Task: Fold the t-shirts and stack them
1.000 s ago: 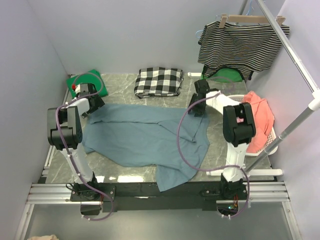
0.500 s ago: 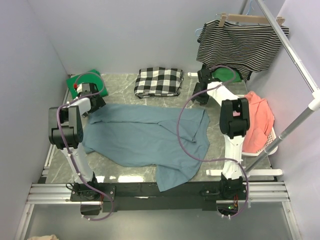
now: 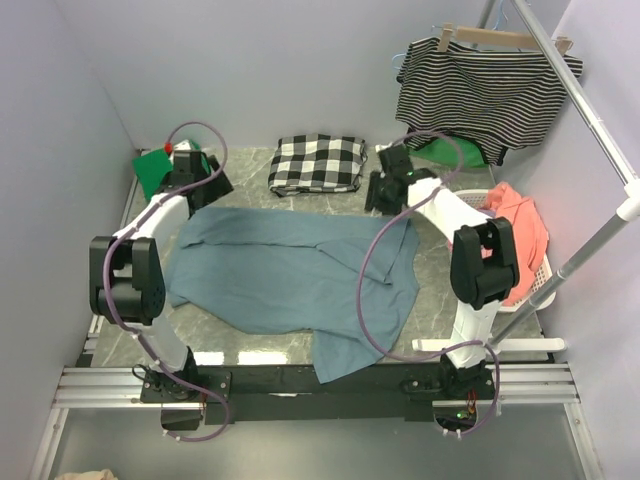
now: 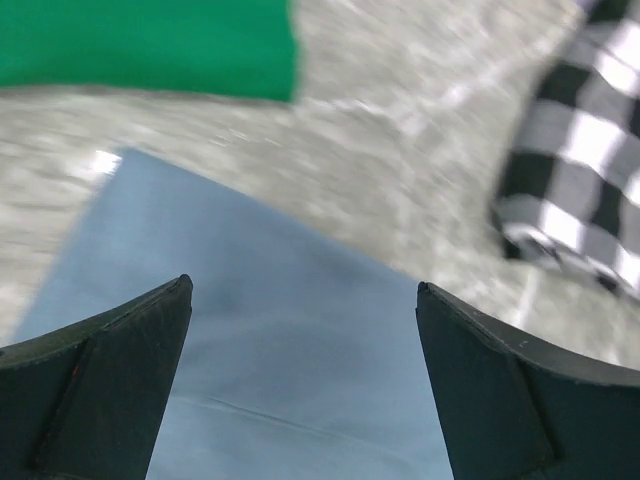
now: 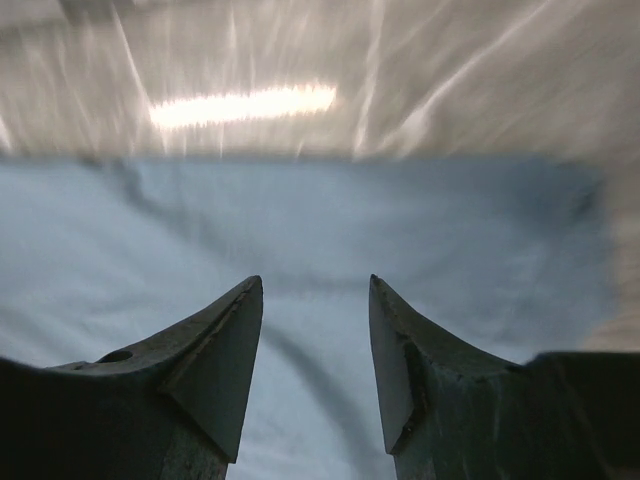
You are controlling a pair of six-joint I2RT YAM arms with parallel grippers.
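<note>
The slate-blue t-shirt (image 3: 290, 275) lies spread over the middle of the table, its right part folded over and one end hanging at the near edge. The green t-shirt (image 3: 150, 170) lies folded at the far left corner. My left gripper (image 3: 212, 190) is open above the blue shirt's back left corner; the left wrist view shows wide jaws (image 4: 303, 300) over blue cloth (image 4: 290, 390) with green (image 4: 150, 45) beyond. My right gripper (image 3: 378, 203) is open above the shirt's back right edge; in its wrist view (image 5: 315, 285) blue cloth (image 5: 320, 230) lies beneath the empty jaws.
A folded black-and-white checked cloth (image 3: 318, 163) lies at the back centre, also in the left wrist view (image 4: 585, 200). A striped top (image 3: 480, 90) hangs from a rail (image 3: 590, 120) at the back right, green cloth (image 3: 455, 152) behind it. A white basket (image 3: 540, 290) holds a coral garment (image 3: 520, 235).
The left gripper has moved back and right to the blue shirt's back left corner. The right gripper swung to the back right, then came left to the shirt's back edge.
</note>
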